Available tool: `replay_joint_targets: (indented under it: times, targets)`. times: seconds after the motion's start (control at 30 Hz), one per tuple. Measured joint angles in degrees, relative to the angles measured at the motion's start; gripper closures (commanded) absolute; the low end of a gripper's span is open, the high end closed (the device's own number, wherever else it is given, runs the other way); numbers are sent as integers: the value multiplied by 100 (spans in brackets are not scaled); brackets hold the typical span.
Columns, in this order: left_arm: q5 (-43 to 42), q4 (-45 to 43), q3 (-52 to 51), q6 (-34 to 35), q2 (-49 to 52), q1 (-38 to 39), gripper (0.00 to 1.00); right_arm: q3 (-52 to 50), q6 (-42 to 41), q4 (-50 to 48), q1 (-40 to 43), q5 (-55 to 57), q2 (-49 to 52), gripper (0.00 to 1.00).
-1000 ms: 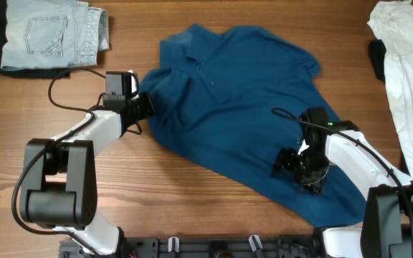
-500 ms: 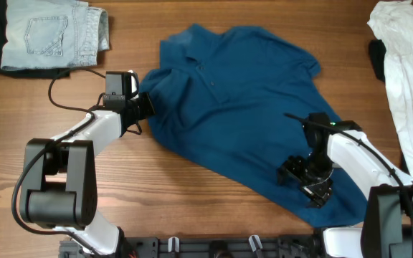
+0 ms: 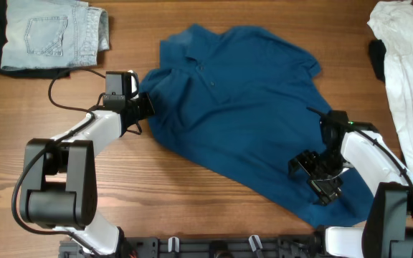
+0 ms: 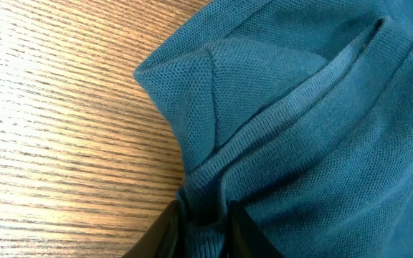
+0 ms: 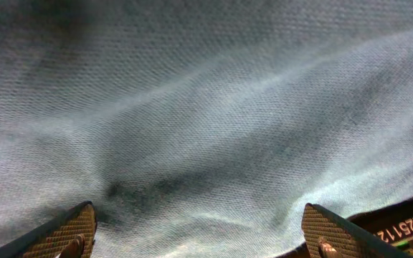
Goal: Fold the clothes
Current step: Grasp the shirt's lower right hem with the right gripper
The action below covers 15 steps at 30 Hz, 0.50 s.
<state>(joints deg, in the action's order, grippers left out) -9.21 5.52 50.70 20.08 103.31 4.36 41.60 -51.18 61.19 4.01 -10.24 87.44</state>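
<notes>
Left tool (image 3: 143, 106) is clamped on a bunched fold at the left edge of the blue top (image 3: 235, 107). The wrist view shows its fingers (image 4: 158, 233) pinching a ribbed band, likely a sleeve cuff, though it's hard to be sure this close. Top lies spread across the middle of the bench (image 3: 192, 190), collar toward the far side, lower hem trailing to the near right. Right tool (image 3: 320, 175) sits over that hem area with its jaws wide apart and nothing in them; rumpled cloth is right below.

My read is that grips are being set for the first fold. Left hold looks fine — no tugging until the right side has cloth too. Right tool should drop at the hem edge itself, not mid-panel, and bite the full thickness so front and back travel together. Then lift both ends evenly and low and carry the fold across, or the slack middle will drag and wrinkle.

Materials:
- Denim piece (image 3: 52, 36), far left: pale, stiff weave, folded flat, pocket stitching showing.
- Top: soft pique knit with a fine honeycomb texture — drapes, creases easily, probably slides on the wood.
- Bench: smooth wood grain.
- White garment (image 3: 407, 79), far right: thin, crumpled in a long heap.
</notes>
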Motion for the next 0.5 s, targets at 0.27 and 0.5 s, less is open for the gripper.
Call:
replay_joint_targets:
  times: [0.27, 0.5]
  targets:
    - [0, -2, 0, 2, 0, 0, 82, -350, -20, -326, 4, -72, 0, 18]
    - [-2, -2, 0, 15, 0, 0, 96, -461, 22, -581, 20, -238, -44, 89]
